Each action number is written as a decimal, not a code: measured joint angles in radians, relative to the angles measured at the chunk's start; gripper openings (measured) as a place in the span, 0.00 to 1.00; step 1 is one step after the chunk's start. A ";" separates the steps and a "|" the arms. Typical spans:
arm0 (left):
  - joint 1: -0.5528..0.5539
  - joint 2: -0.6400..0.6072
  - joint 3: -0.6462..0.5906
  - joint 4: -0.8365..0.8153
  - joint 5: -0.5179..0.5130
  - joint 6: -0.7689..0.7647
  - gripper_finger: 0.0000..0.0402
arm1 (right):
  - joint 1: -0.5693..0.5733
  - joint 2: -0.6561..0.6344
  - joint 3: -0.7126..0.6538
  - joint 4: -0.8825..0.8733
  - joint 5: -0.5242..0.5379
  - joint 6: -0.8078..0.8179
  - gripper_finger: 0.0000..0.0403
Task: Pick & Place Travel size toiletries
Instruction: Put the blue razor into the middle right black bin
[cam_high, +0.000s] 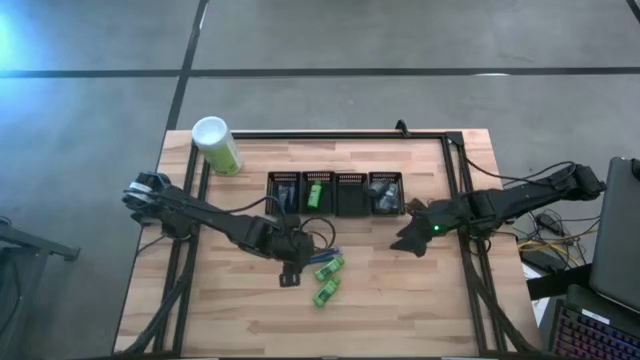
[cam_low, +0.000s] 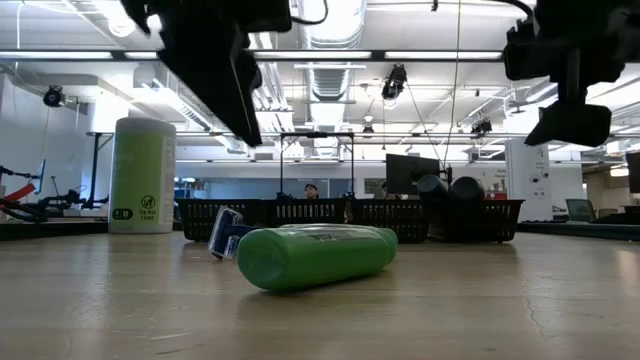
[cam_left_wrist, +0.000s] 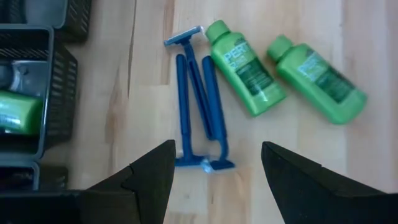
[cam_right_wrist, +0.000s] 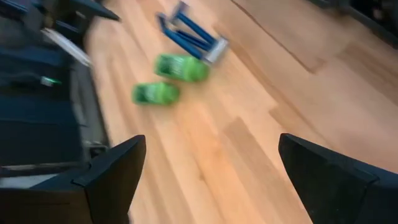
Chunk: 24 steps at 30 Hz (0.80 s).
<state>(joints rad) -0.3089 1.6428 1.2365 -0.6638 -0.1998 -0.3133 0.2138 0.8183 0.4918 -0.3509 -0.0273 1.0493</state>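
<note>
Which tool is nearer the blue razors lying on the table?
Left. The left tool hangs open right above the razors, beside the green bottles. The right tool waits open farther off, near the bins.

Razors (cam_left_wrist: 199, 106) lie just beside 2 tubes (cam_left_wrist: 244, 67), in front of bin row (cam_high: 336, 193).

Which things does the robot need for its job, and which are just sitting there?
For the job:
green tubes
blue razors
left tool, open above the razors
right tool, open, off to the side
mesh bins

Just there:
tall canister
table
</note>
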 joint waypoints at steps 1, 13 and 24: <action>0.000 0.000 -0.019 0.027 -0.003 0.008 0.61 | 0.000 0.010 0.014 -0.029 0.000 -0.007 0.90; 0.001 0.008 -0.216 0.310 0.017 -0.011 0.55 | 0.000 0.070 0.006 -0.062 0.001 -0.007 0.90; 0.002 0.085 -0.228 0.405 0.046 0.073 0.49 | 0.000 0.067 -0.006 -0.058 0.002 0.034 0.90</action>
<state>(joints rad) -0.3069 1.7280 1.0088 -0.2585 -0.1539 -0.2401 0.2134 0.8855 0.4858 -0.4085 -0.0257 1.0834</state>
